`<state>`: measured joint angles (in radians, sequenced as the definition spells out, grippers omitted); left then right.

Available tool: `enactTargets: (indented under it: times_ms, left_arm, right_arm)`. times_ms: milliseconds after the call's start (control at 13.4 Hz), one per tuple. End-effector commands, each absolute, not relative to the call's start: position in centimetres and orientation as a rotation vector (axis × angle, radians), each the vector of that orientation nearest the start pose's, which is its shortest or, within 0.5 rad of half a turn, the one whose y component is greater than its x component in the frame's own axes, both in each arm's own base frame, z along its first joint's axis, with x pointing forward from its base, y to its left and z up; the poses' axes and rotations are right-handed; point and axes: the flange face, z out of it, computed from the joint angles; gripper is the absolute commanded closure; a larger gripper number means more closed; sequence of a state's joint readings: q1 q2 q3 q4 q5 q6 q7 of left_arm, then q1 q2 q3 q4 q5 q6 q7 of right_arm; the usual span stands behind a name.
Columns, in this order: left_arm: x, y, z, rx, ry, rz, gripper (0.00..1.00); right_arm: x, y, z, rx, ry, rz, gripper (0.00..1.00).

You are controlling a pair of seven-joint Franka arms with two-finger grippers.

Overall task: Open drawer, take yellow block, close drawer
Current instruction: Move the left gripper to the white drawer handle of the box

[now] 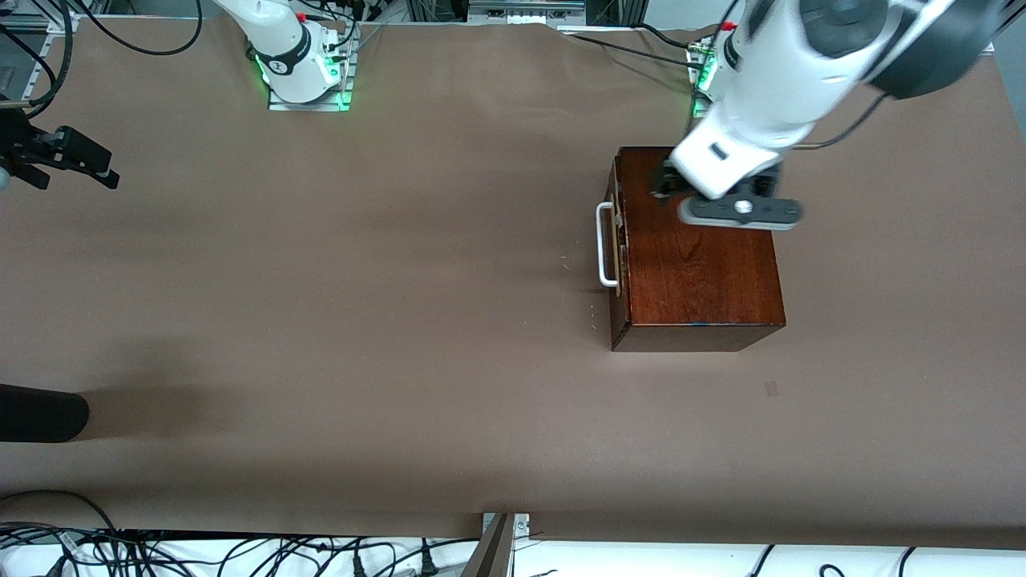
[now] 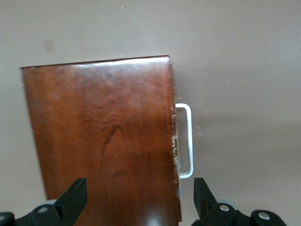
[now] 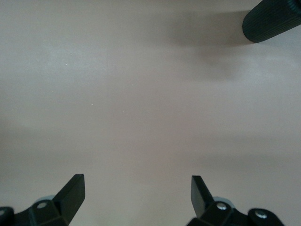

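Front view: mahogany box at right of centre on the brown counter; drawer shut, its white handle on the box's left face. Left gripper over the box's upper end. Right gripper at the upper left edge, waiting.

Left wrist view: box top fills the centre, handle at centre right; jaws spread wide, empty.

Right wrist view: bare counter; black cylinder at upper right; jaws wide apart, empty.

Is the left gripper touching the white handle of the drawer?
Apart. In the left wrist view, the open left gripper hangs above the box, empty; the handle lies untouched.
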<state>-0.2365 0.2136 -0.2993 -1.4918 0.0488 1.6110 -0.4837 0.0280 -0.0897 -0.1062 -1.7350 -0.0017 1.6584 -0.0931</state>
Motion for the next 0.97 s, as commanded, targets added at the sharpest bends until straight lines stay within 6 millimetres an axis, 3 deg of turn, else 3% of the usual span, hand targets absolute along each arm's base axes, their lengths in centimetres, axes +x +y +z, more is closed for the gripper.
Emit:
enactTargets:
  times_ms: [0, 224, 448, 672, 896]
  left_arm:
    - [53.7, -32.7, 50.9, -3.057, 0.098, 0.111, 0.0]
    - [52.5, -36.8, 46.8, -3.013, 0.119, 0.131, 0.0]
    - [50.9, -40.2, 41.4, -2.997, 0.05, 0.165, 0.0]
    - [49.1, -41.4, 37.3, -2.936, 0.052, 0.148, 0.0]
    - [48.1, -43.2, 34.4, -2.895, 0.111, 0.103, 0.0]
  right_arm:
    - [53.2, -4.4, 60.7, -3.132, -0.008, -0.015, 0.0]
    - [53.2, -4.3, 60.7, -3.132, -0.012, -0.015, 0.0]
    - [53.2, -4.3, 60.7, -3.132, -0.01, -0.015, 0.0]
    - [53.2, -4.3, 60.7, -3.132, -0.01, -0.015, 0.0]
    - [53.2, -4.2, 60.7, -3.132, -0.012, -0.017, 0.0]
